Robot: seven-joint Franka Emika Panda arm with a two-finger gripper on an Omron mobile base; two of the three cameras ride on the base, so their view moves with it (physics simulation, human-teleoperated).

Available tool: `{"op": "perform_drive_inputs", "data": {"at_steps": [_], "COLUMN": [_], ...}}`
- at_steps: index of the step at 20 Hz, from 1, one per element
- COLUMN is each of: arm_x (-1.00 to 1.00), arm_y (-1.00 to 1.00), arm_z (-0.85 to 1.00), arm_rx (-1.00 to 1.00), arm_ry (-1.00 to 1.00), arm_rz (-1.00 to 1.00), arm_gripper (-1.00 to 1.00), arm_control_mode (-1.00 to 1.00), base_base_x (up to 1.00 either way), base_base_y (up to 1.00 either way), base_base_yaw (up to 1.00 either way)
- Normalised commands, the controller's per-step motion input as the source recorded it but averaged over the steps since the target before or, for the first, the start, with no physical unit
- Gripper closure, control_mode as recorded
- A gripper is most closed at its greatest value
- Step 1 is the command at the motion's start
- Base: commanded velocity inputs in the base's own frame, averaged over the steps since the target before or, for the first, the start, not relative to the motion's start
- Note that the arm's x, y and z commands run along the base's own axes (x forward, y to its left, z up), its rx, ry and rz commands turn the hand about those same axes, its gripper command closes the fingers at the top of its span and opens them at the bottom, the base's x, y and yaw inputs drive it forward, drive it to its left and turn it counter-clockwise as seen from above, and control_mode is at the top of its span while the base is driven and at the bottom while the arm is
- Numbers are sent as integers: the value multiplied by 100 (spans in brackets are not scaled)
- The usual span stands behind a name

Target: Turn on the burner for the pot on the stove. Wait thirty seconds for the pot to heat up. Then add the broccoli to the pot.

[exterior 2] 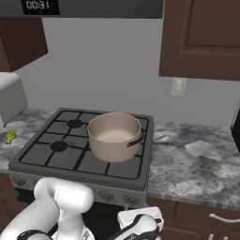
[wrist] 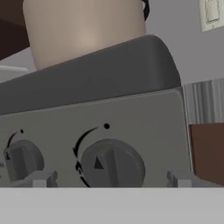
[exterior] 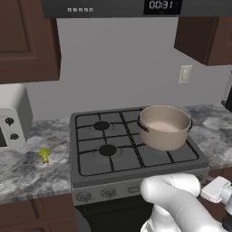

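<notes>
Fingers (wrist: 109, 181) spread wide around knob (wrist: 112, 165) on stove (exterior: 136, 174) front, nothing held yet. Knob stiff, ridged; pinch central ridge. Pot (exterior: 164, 127) on far right burner. Broccoli (exterior: 44, 155) on counter (exterior: 27, 170), left; light, fragile.

pot (wrist: 83, 30) top cut off in hand view, broccoli (exterior: 44, 155) too small for detail

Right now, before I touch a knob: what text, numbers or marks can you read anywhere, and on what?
"00:31" on the dark display above the stove.
A row of small pale buttons on that same panel: too small to read.
Stove knob at the gripper: a triangle pointer on it and a dot above it, no words.
Wall switch plate: no lettering I can make out.
</notes>
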Motion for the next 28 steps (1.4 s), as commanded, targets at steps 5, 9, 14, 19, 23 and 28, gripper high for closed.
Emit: {"op": "perform_drive_inputs", "data": {"at_steps": [5, 9, 14, 19, 23, 28], "arm_x": [0, 8, 39, 46, 28, 10], "arm_y": [27, 11, 0, 0, 15, 64], "arm_z": [21, 20, 2, -9, -37, -39], "arm_rx": [0, 1, 0, 0, 0, 0], "arm_ry": [-2, 0, 0, 4, 8, 6], "arm_rz": [0, -1, -2, -2, -1, -2], "arm_gripper": [-100, -100, -100, -100, -100, 100], "arm_control_mode": [-100, -100, -100, -100, -100, -100], "base_base_x": [0, 0, 0, 0, 0, 0], "base_base_y": [0, 0, 0, 0, 0, 0], "base_base_yaw": [0, 0, 0, 0, 0, 0]}}
